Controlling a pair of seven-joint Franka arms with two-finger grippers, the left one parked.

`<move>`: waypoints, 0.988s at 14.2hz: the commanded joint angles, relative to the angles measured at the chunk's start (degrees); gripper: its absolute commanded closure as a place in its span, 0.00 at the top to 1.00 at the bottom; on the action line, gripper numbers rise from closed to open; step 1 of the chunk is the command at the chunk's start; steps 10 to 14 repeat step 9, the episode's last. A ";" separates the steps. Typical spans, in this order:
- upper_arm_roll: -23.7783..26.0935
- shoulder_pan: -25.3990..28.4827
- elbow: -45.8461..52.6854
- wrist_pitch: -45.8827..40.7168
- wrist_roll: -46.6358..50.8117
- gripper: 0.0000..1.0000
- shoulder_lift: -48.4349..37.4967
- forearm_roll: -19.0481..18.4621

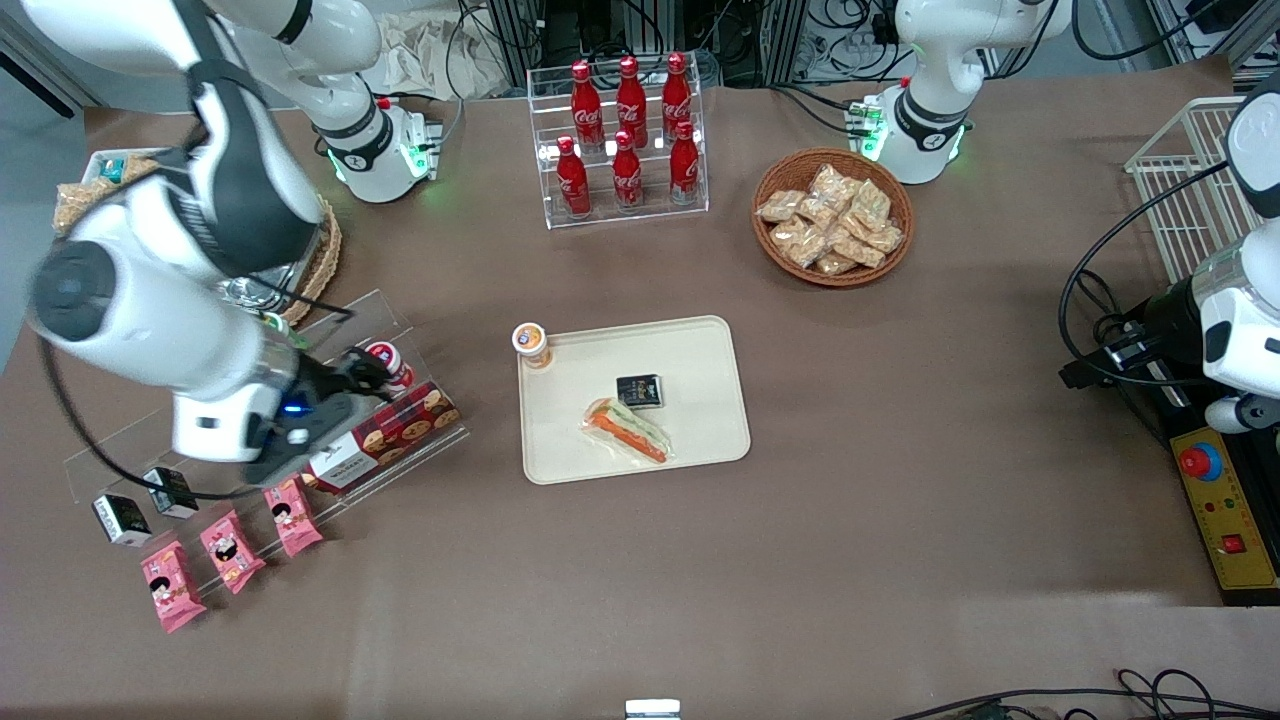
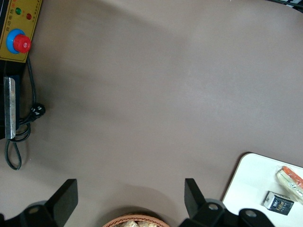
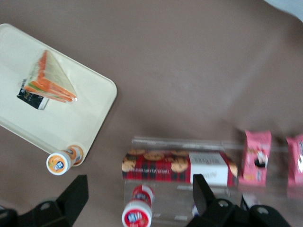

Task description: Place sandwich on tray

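Note:
The sandwich, a clear-wrapped wedge with orange and green layers, lies on the cream tray in the middle of the table. It also shows in the right wrist view on the tray. My gripper is open and empty, well away from the tray toward the working arm's end. It hangs above a clear acrylic shelf. In the right wrist view its fingers stand wide apart over a small red-and-white cup.
On the tray are a small black box and an orange-lidded cup at its corner. The shelf holds a red cookie box. Pink snack packets lie nearer the camera. A cola bottle rack and snack basket stand farther back.

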 commanded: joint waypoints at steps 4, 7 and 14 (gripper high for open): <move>-2.83 -0.17 -1.20 -3.25 20.48 0.99 -5.22 1.05; -6.25 -0.26 -1.20 -3.52 20.58 0.99 -5.22 0.96; -6.87 -0.44 -1.20 -3.52 20.67 0.99 -5.66 0.87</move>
